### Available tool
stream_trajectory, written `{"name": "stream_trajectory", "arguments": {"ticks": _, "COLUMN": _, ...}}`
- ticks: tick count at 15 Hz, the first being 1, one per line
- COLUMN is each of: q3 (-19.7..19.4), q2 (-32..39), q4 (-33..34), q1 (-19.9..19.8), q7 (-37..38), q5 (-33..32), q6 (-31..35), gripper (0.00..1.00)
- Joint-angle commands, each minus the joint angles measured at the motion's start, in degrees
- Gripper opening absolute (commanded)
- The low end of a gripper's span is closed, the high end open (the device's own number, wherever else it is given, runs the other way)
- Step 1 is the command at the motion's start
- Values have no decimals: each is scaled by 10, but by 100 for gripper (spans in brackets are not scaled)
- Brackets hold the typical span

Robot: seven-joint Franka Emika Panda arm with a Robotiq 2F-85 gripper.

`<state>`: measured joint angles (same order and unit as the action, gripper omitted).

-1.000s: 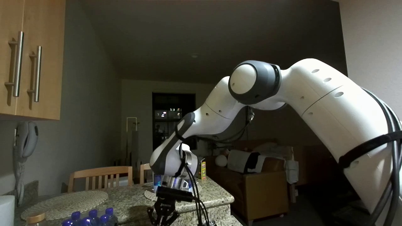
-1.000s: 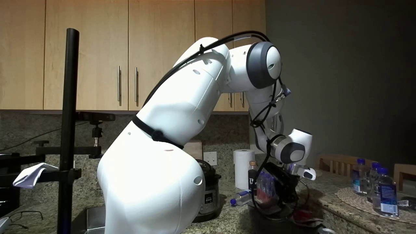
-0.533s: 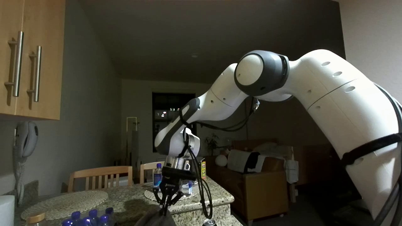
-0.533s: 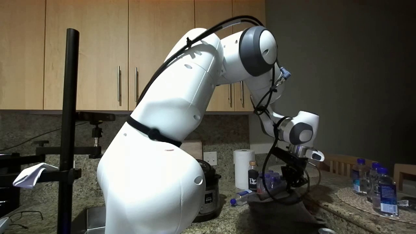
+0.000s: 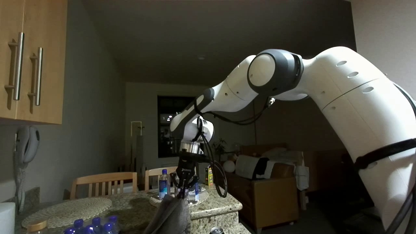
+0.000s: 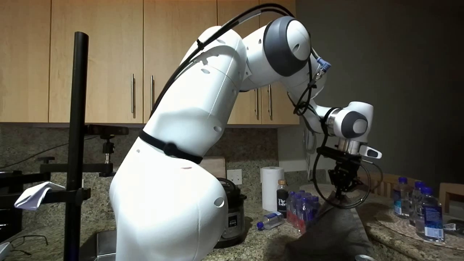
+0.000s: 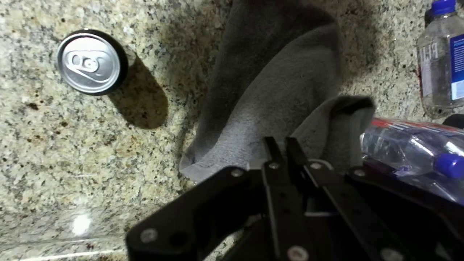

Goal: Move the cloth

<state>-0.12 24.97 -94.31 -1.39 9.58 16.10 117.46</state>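
- The limp, plain grey fabric cloth hangs below the black two-fingered end effector, its upper part gathered into a peak at the fingertips.
- The fingers are drawn together, pinching that peak; the rest drapes loose.
- From the pinch, the cloth's long axis runs downward; in an exterior view it slants to the lower left of the picture.
- In the wrist view it lies between a black, silver-topped metal can, well apart, and clear plastic bottles with blue caps, just beside one fold; whether they touch, I cannot tell.
- Its lower end leaves the picture in both exterior views, so contact with the speckled granite desk is uncertain.
- My judgement: the carry is under way, and the next move turns on this hanging length. It will likely trail the end effector, so more lift should come before travel past the bottles.
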Motion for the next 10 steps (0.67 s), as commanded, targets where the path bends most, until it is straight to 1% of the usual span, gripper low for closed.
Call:
{"name": "stream_trajectory", "arguments": {"ticks": 1, "q3": 0, "q2": -5, "q4": 44, "q1": -38, "q7": -92, "q5": -4, "q6": -92, "gripper": 8}}
{"name": "stream_trajectory", "arguments": {"ticks": 4, "q3": -8, "q2": 0, "q4": 87, "q1": -57, "q7": -156, "q5": -20, "q6": -166, "gripper": 8}}
{"name": "stream_trajectory", "arguments": {"ticks": 6, "q3": -12, "q2": 3, "q4": 114, "q1": -62, "q7": -185, "q5": -38, "q6": -205, "gripper": 8}}
{"name": "stream_trajectory", "arguments": {"ticks": 8, "q3": -14, "q2": 2, "q4": 131, "q1": -61, "q7": -206, "q5": -56, "q6": -227, "gripper": 8}}
{"name": "stream_trajectory", "arguments": {"ticks": 10, "q3": -14, "q2": -2, "q4": 141, "q1": -58, "q7": -219, "q5": -69, "q6": -234, "gripper": 8}}
